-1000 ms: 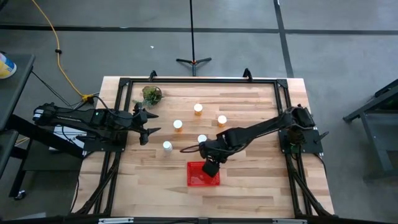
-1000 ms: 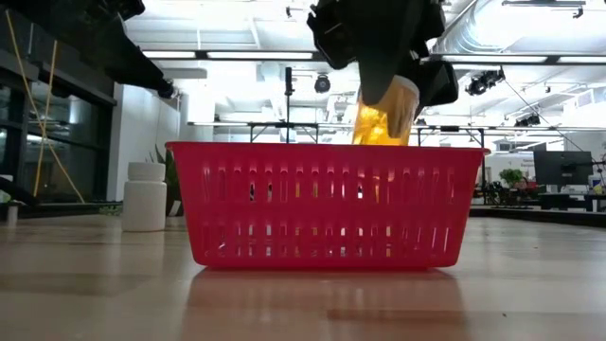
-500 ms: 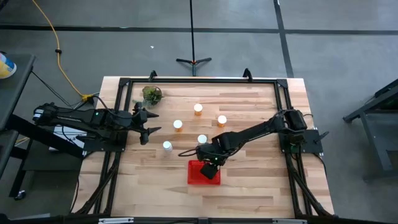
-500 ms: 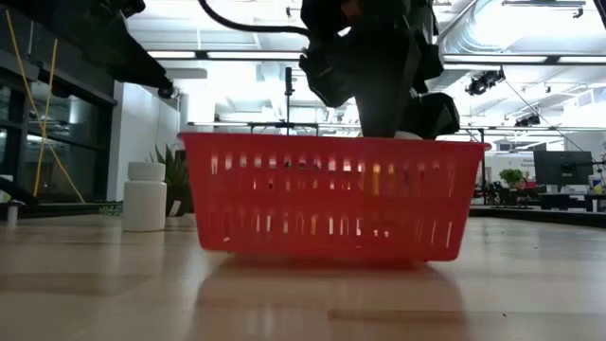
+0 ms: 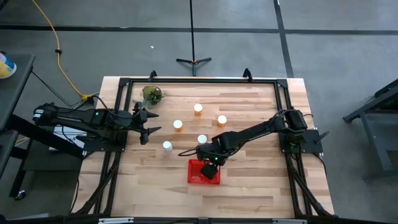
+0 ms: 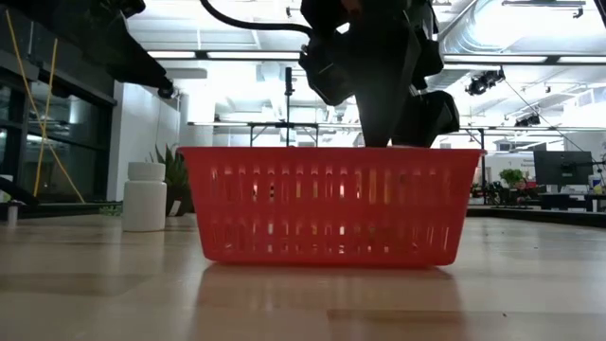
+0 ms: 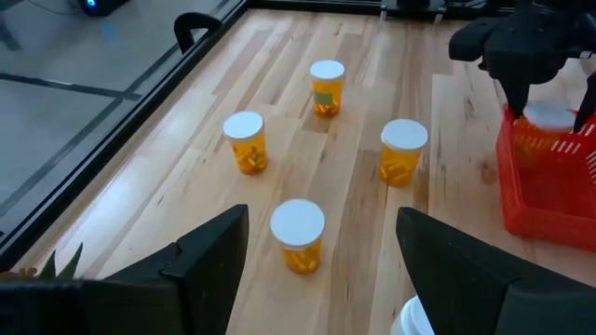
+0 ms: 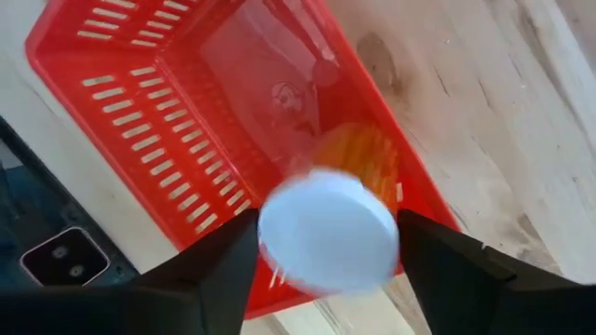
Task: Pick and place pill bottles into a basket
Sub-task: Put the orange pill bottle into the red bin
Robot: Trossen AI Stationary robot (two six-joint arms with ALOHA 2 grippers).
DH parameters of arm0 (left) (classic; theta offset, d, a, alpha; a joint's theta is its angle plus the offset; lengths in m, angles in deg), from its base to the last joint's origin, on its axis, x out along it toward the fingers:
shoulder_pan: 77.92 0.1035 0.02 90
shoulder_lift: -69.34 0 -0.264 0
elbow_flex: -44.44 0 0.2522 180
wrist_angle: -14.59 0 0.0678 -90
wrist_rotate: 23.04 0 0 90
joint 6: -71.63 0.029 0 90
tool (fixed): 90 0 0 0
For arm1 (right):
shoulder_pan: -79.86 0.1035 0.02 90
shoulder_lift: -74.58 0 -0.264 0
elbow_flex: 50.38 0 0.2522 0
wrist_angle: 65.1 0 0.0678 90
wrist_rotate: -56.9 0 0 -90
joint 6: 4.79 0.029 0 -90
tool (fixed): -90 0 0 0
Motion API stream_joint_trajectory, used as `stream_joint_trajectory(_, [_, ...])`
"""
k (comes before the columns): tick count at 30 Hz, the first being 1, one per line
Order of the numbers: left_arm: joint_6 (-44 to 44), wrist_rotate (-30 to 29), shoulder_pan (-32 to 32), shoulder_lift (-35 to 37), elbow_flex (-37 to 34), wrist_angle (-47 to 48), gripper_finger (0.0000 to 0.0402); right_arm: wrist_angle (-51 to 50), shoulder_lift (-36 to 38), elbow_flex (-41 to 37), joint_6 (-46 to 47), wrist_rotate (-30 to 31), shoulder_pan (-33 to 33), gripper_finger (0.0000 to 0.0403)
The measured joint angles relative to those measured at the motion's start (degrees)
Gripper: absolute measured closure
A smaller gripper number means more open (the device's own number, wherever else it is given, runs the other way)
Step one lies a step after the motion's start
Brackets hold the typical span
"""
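The red basket (image 5: 200, 175) stands on the table near its front middle. My right gripper (image 5: 211, 167) hangs over the basket's right part, open. In the right wrist view, a pill bottle (image 8: 328, 231) with a white cap and an orange body lies tilted between my open fingers (image 8: 328, 223). It is inside the basket (image 8: 168, 140) and blurred. Several more pill bottles (image 5: 198, 109) (image 5: 178, 124) (image 5: 166, 146) stand upright on the table behind the basket. My left gripper (image 5: 150, 124) waits open at the table's left, above the table.
A small green plant (image 5: 151, 94) stands at the far left corner. A black frame (image 5: 199, 79) runs around the table's edges. The bottles also show in the left wrist view (image 7: 326, 86), with bare wood between them and the basket (image 7: 549, 177).
My right gripper has gone down into the basket with the bottle and a little toward the table's left. The bottle, held above the rim a second ago, now sits below it. The basket slid a little and tipped, then came level again.
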Motion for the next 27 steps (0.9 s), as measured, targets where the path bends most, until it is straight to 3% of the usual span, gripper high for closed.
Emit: stream_joint_trajectory(27, [-0.22,0.04,0.0,0.0,0.0,-0.02,0.0094,-0.32,0.49,0.13,-1.21,-6.29,-2.85,0.0148])
